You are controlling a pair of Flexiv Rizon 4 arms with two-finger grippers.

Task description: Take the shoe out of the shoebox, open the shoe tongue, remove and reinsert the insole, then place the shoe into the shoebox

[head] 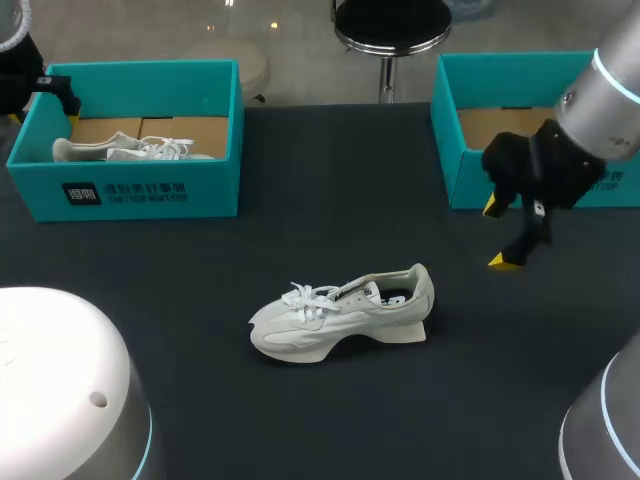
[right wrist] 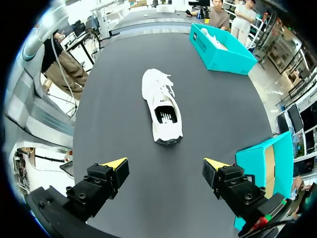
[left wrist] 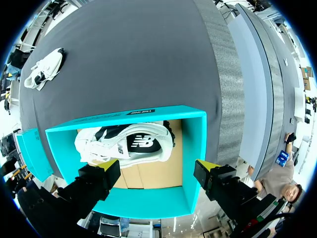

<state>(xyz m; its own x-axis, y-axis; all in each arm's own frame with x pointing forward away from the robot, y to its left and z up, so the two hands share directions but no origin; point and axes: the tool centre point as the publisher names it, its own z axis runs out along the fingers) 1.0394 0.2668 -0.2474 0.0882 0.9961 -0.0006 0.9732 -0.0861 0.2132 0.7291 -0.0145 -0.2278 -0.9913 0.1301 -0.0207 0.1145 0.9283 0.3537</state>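
Note:
A white sneaker (head: 340, 312) (right wrist: 162, 106) lies on its sole in the middle of the dark table, toe to the left, laces tied. My right gripper (head: 497, 233) (right wrist: 166, 163) hangs open and empty to the right of the sneaker's heel, in front of the right teal shoebox (head: 462, 180) (right wrist: 262, 163). The left teal shoebox (head: 150, 190) (left wrist: 148, 203) holds a second white shoe (head: 130, 150) (left wrist: 129, 144) on brown cardboard. My left gripper (left wrist: 157, 166) is open above that box's far left corner, touching nothing.
The right shoebox shows only its brown cardboard floor (head: 490, 125). Bare dark tabletop (head: 330, 200) lies between the two boxes and around the sneaker. My arms' white housings (head: 60, 390) fill the near corners of the head view.

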